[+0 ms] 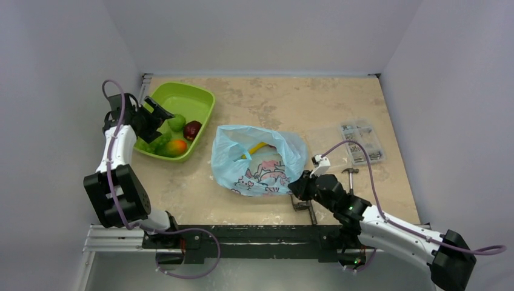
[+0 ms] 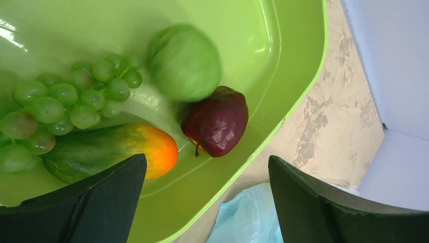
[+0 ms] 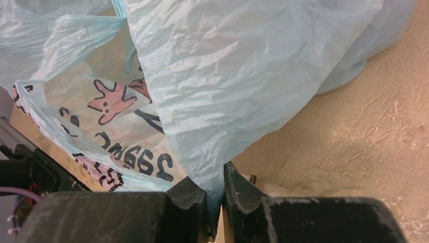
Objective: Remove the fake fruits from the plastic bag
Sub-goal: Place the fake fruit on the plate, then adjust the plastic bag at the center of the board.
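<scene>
The light-blue plastic bag (image 1: 257,159) lies mid-table, mouth open toward the back, with a yellow banana (image 1: 255,148) showing inside. My right gripper (image 1: 301,183) is shut on the bag's near right edge (image 3: 215,167). My left gripper (image 1: 159,113) is open and empty above the lime-green tray (image 1: 197,97). In the tray lie a round green fruit (image 2: 183,62), a dark red fruit (image 2: 216,120), a green grape bunch (image 2: 66,101) and a green-and-orange fruit (image 2: 109,151). The bag's corner shows in the left wrist view (image 2: 249,217).
A clear plastic parts box (image 1: 357,142) lies right of the bag. A metal clamp (image 1: 303,206) sits at the table's front edge by my right gripper. White walls enclose the table on three sides.
</scene>
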You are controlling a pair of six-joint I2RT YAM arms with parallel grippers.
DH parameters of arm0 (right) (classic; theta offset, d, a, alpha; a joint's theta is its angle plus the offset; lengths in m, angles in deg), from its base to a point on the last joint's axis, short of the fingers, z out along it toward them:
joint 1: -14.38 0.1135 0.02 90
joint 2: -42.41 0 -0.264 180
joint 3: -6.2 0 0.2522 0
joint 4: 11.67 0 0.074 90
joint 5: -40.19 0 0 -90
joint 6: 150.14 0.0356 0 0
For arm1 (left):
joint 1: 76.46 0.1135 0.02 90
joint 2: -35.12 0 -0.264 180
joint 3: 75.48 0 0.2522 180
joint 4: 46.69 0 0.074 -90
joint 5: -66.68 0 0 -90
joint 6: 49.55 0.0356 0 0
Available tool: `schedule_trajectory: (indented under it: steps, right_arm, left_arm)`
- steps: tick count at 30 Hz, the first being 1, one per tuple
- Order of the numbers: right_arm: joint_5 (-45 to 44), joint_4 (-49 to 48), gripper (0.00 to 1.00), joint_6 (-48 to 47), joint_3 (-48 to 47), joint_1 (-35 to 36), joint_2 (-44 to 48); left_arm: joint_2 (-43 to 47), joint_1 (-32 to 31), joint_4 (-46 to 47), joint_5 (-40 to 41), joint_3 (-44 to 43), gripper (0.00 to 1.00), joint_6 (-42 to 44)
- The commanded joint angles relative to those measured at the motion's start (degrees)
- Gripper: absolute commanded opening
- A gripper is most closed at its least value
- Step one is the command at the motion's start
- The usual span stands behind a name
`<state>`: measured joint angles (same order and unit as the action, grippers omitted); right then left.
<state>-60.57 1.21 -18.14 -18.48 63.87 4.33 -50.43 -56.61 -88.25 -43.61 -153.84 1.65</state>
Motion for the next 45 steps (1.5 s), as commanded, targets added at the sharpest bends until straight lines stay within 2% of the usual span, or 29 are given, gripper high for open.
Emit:
schedule_trajectory:
  steps: [1,4,9,14,19,22,23,27,30,31,32,34,38,42,44,45]
  right_arm:
    - [-0.21,-1.27,0.11,-0.25,-1.13,0.34,1.07]
    - [-0.3,-1.13,0.11,-0.25,-0.87,0.34,2.04]
    - [-1.11,-0.46,0.1,-0.2,-0.65,0.42,4.12]
    - [-1.47,0.71,0.1,-0.18,-0.4,0.43,7.34]
    - [-2.32,4.5,0.12,0.29,-2.55,0.43,9.24]
    - [-6.3,10.63,0.14,0.45,-7.48,0.43,7.54]
    - [-8.21,12.99,0.18,0.74,-9.22,0.43,6.97]
    - [-12.22,15.49,0.31,1.49,-12.46,0.43,5.6]
    - [-14.71,16.02,0.56,1.86,-13.83,0.38,2.46]
    - [-15.73,16.58,0.72,1.94,-14.9,0.42,0.9]
    - [-16.61,17.06,0.83,1.91,-16.01,0.43,-1.11]
    - [-18.98,18.19,0.97,1.84,-18.38,0.43,-5.44]
    - [-24.04,19.25,0.99,4.64,-20.18,0.41,-13.28]
    - [-25.73,17.44,0.95,9.54,-18.74,0.43,-18.78]
    - [-26.21,16.69,0.9,10.49,-18.34,0.43,-19.98]
    - [-26.76,16.48,0.83,10.62,-18.28,0.43,-20.11]
  left_arm:
    - [4.53,0.16,3.1,0.43,1.68,0.9,1.32]
    - [7.21,-1.8,4.27,0.33,2.75,0.88,3.55]
    - [13.15,-9.77,5.67,-0.15,5.45,0.86,6.09]
    - [24.46,-18.83,15.2,-3.32,14.77,0.86,3.94]
    - [33.8,-31.74,21.42,-6.31,22.48,0.86,2.27]
    - [36.98,-41.25,22.57,-3.9,24.84,0.86,1.87]
    - [37.31,-44.55,22.83,-2.43,25.45,0.86,1.78]
    - [34.6,-57.86,26.76,3.98,27.14,0.86,1.54]
    - [27.86,-65.23,31.22,6.8,26.42,0.85,1.15]
    - [25.49,-67.1,32.01,7.49,25.97,0.85,1.48]
    - [23.05,-68.58,32.04,8.84,25.39,0.84,1.87]
    - [18.39,-70.61,30.42,12.55,24.28,0.84,1.64]
    - [9.95,-71.2,25.21,16.62,22.74,0.84,0.73]
    - [7.26,-71.19,23.25,19.59,25.86,0.83,-1.28]
    - [8.57,-71.34,25.01,19.51,29.56,0.83,-3.52]
    - [9.63,-71.36,25.94,19.55,31.65,0.83,-4.47]
